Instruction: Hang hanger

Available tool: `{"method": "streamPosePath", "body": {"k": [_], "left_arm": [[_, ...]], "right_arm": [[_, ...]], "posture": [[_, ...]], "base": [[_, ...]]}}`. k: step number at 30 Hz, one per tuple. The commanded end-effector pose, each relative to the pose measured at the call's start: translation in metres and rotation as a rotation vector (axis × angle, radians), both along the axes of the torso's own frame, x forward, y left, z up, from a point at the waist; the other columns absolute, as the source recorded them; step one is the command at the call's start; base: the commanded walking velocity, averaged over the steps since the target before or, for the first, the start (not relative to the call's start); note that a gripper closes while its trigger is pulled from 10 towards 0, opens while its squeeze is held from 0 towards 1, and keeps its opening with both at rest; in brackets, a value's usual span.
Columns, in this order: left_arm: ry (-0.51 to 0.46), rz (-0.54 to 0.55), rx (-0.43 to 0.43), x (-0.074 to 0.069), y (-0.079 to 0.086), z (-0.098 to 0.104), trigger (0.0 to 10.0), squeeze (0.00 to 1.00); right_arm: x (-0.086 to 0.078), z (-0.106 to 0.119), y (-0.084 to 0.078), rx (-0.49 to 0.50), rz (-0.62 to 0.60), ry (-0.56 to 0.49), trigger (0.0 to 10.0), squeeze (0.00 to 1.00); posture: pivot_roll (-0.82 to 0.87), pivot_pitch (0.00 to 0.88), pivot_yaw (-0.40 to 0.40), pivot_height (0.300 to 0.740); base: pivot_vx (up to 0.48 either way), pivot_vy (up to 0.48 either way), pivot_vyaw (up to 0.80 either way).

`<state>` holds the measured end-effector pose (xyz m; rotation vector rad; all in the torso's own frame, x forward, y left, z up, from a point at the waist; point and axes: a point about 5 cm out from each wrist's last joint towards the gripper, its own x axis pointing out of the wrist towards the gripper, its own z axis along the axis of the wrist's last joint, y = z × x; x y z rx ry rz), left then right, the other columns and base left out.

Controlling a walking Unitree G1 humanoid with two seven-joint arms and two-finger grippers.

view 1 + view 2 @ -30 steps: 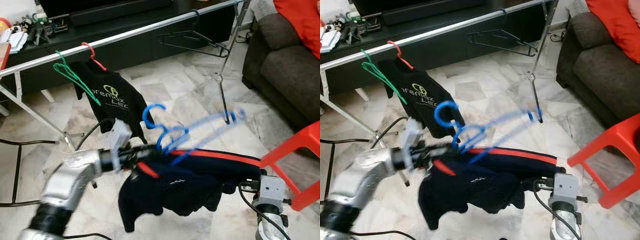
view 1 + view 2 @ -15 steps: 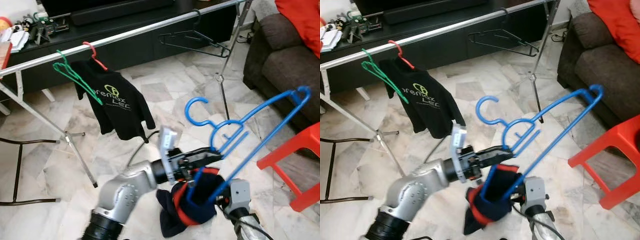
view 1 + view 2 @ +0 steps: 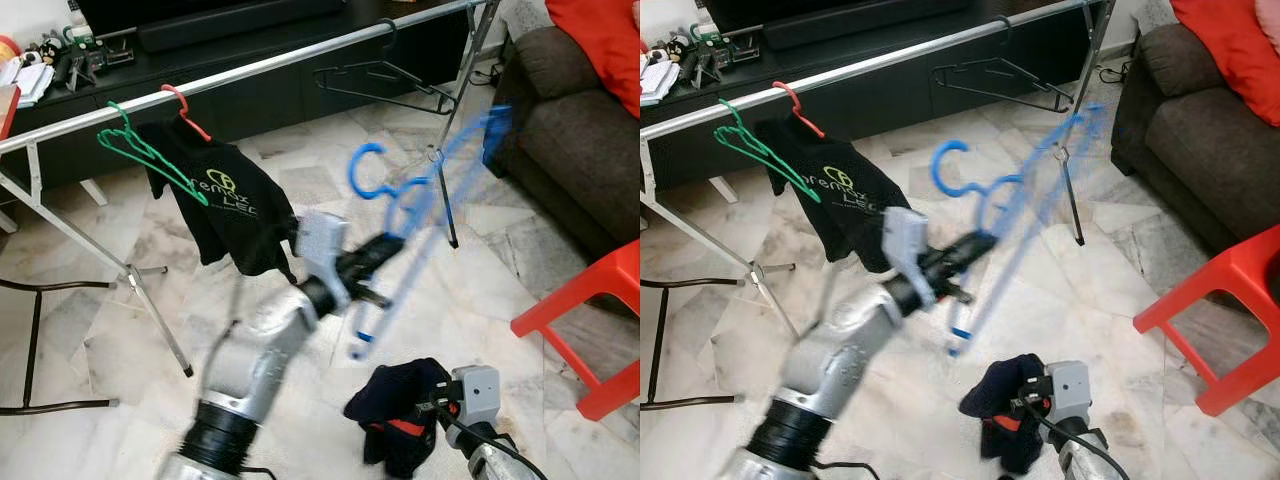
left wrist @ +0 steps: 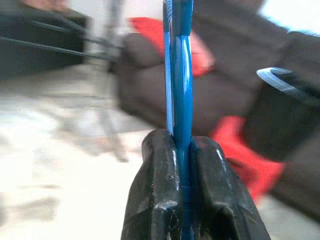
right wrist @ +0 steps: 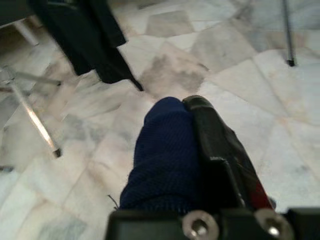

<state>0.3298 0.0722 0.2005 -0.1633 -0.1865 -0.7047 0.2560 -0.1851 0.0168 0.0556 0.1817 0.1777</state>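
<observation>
The left gripper (image 4: 182, 150) has its fingers clamped on the blue hanger (image 3: 420, 200), held raised below the rail (image 3: 260, 68). The right gripper (image 5: 200, 150) fingers are pinched on the dark garment (image 3: 395, 405), low over the floor. The thin hanger could twist in that narrow pinch and miss the rail. Open rail lies between the black shirt (image 3: 225, 195) and the black hanger (image 3: 385, 85).

I see the blue hanger (image 3: 425, 200) smeared by motion blur toward two o'clock, the sofa (image 3: 575, 130) cut off at three o'clock, and one right finger (image 5: 220, 150) hidden behind the navy garment (image 5: 165, 155).
</observation>
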Motion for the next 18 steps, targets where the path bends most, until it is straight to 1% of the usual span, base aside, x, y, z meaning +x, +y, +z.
{"method": "streamPosePath", "body": {"k": [1, 3, 4, 6, 7, 8, 9, 10, 12, 14, 15, 16, 17, 18], "left_arm": [[-0.035, 0.051, 0.08, -0.002, 0.01, -0.004, 10.0, 0.0], [-0.04, 0.074, 0.109, -0.002, 0.014, -0.007, 10.0, 0.0], [-0.013, 0.126, 0.179, -0.002, 0.025, -0.02, 10.0, 0.0], [0.02, 0.174, 0.236, -0.002, 0.036, -0.035, 10.0, 0.0], [0.067, 0.194, 0.319, -0.007, 0.046, -0.055, 10.0, 0.0], [0.089, 0.202, 0.352, -0.01, 0.052, -0.065, 10.0, 0.0], [0.089, 0.202, 0.352, -0.01, 0.052, -0.065, 10.0, 0.0], [0.177, 0.242, 0.397, -0.02, 0.066, -0.093, 10.0, 0.0], [0.26, 0.277, 0.425, -0.03, 0.079, -0.117, 10.0, 0.0], [0.356, 0.3, 0.452, -0.044, 0.091, -0.142, 10.0, 0.0], [0.453, 0.323, 0.475, -0.06, 0.103, -0.166, 10.0, 0.0], [0.453, 0.323, 0.475, -0.06, 0.103, -0.166, 10.0, 0.0], [0.538, 0.366, 0.527, -0.073, 0.117, -0.188, 10.0, 0.0], [0.571, 0.386, 0.559, -0.079, 0.123, -0.197, 10.0, 0.0]], "right_arm": [[-0.005, -0.004, -0.004, 0.037, -0.089, 0.009, 0.0, 0.0], [-0.005, -0.004, -0.007, 0.038, -0.121, 0.006, 0.0, 0.0], [-0.004, -0.002, -0.014, 0.071, -0.199, -0.008, 0.0, 0.0], [-0.002, -0.001, -0.022, 0.105, -0.278, -0.013, 0.0, 0.0], [-0.001, 0.004, -0.028, 0.135, -0.349, -0.033, 0.0, 0.0], [-0.001, 0.006, -0.031, 0.15, -0.386, -0.042, 0.0, 0.0], [-0.001, 0.006, -0.031, 0.15, -0.386, -0.042, 0.0, 0.0], [0.0, 0.013, -0.037, 0.177, -0.451, -0.069, 0.0, 0.0], [0.001, 0.02, -0.038, 0.181, -0.479, -0.098, 0.0, 0.0], [0.004, 0.03, -0.038, 0.177, -0.481, -0.14, 0.0, 0.0], [0.007, 0.041, -0.036, 0.183, -0.479, -0.178, 0.0, 0.0], [0.007, 0.041, -0.036, 0.183, -0.479, -0.178, 0.0, 0.0], [0.011, 0.052, -0.033, 0.185, -0.461, -0.216, 0.0, 0.0], [0.013, 0.056, -0.031, 0.181, -0.453, -0.228, 0.0, 0.0]], "posture": [[-0.09, 0.231, 0.072, 0.74], [-0.09, 0.23, 0.07, 0.74], [-0.09, 0.229, 0.069, 0.74], [-0.08, 0.229, 0.069, 0.74], [-0.09, 0.229, 0.068, 0.74], [-0.08, 0.225, 0.07, 0.74], [-0.08, 0.225, 0.07, 0.74], [-0.08, 0.222, 0.072, 0.74], [-0.08, 0.218, 0.074, 0.74], [-0.08, 0.21, 0.074, 0.74], [-0.08, 0.21, 0.074, 0.74], [-0.08, 0.21, 0.074, 0.74], [-0.08, 0.198, 0.068, 0.74], [-0.08, 0.196, 0.066, 0.74]], "base": [[0.0, 0.0, 0.0], [0.0, 0.0, 0.0], [0.0, 0.0, 0.0], [0.0, 0.0, 0.0], [0.0, 0.0, 0.0], [0.0, 0.0, 0.0], [0.0, 0.0, 0.0], [0.0, 0.0, 0.0], [0.0, 0.0, 0.0], [0.0, 0.0, 0.0], [0.0, 0.0, 0.0], [0.0, 0.0, 0.0], [0.0, 0.0, 0.0], [0.0, 0.0, 0.0]]}}
